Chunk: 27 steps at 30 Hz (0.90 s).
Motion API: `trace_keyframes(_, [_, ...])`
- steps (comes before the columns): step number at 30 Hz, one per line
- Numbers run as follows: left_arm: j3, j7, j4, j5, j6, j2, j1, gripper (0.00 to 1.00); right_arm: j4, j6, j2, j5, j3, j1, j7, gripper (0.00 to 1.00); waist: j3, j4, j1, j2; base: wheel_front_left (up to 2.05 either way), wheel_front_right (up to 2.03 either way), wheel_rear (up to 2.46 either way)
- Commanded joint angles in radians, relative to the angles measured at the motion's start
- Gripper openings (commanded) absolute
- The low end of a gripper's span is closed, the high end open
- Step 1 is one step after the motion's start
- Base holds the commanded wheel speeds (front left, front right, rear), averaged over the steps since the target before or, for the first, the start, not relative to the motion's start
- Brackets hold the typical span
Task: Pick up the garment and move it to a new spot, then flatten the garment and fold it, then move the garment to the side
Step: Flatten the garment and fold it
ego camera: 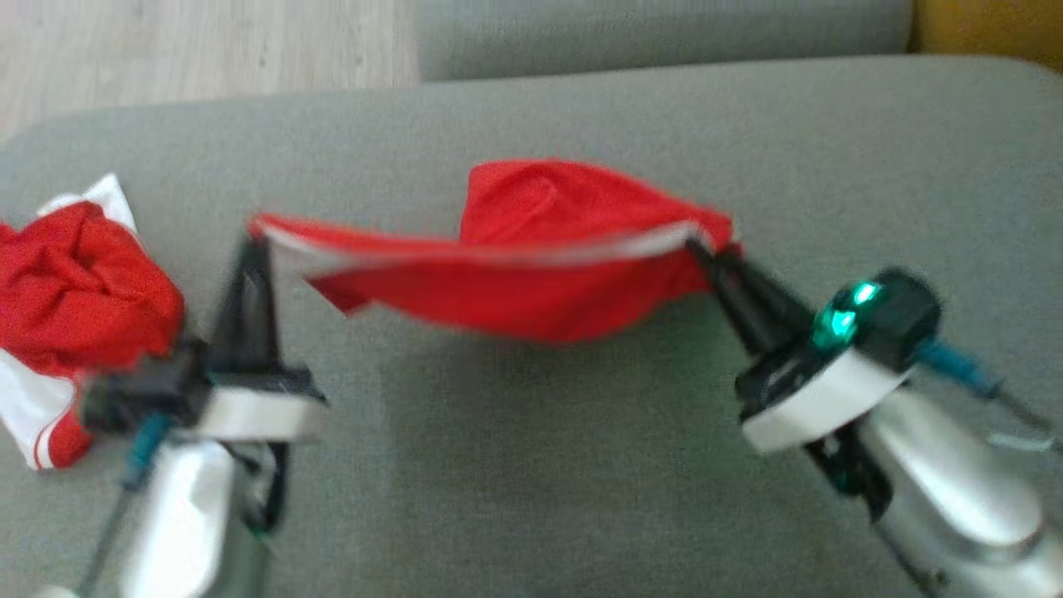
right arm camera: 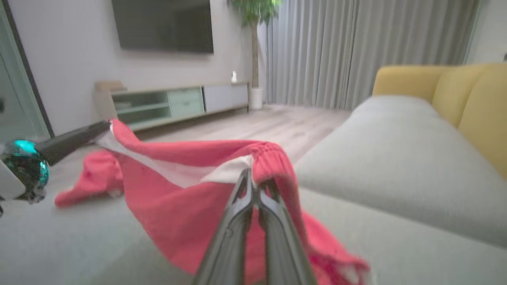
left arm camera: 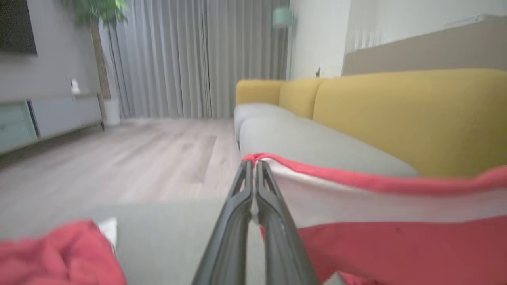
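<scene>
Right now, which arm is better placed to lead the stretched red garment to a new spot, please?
Probably right: the right end effector, shut on the red garment, has bare grey sofa cushion beside it, whereas the left end effector, also gripping it, crowds a crumpled red-and-white garment.

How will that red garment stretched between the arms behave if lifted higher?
Probably floppy: the red garment sags between the left gripper and right gripper. Likely light: two thin pinches at its band carry it.
</scene>
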Motion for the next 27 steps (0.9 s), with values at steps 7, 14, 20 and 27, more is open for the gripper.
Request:
trace_keyframes(7, [0.070,0.018,-0.174,0.068,-0.030,0.191,-0.224,0.00,-0.177,-0.001,-0.094,0.236,0.007,-0.188,-0.010,0.00,-0.086,-0.011,0.0000,0.0000,0.00,0.00,0.00])
trace_keyframes(14, [0.027,0.214,-0.226,0.048,-0.052,0.247,-0.406,0.00,-0.207,-0.001,-0.202,0.451,0.040,-0.343,0.106,0.00,-0.031,-0.011,0.0000,0.0000,0.00,0.00,0.00])
trace_keyframes(20, [-0.030,0.273,-0.113,0.032,-0.041,0.184,-0.527,0.00,-0.071,-0.001,-0.224,0.462,0.093,-0.504,0.100,0.00,0.103,-0.015,0.0000,0.0000,0.00,0.00,0.00])
trace_keyframes(27, [-0.013,0.077,-0.044,0.074,0.048,0.141,-0.747,0.00,0.060,-0.001,-0.245,0.305,0.174,-0.785,-0.002,0.00,0.180,-0.009,0.0000,0.0000,0.00,0.00,0.00])
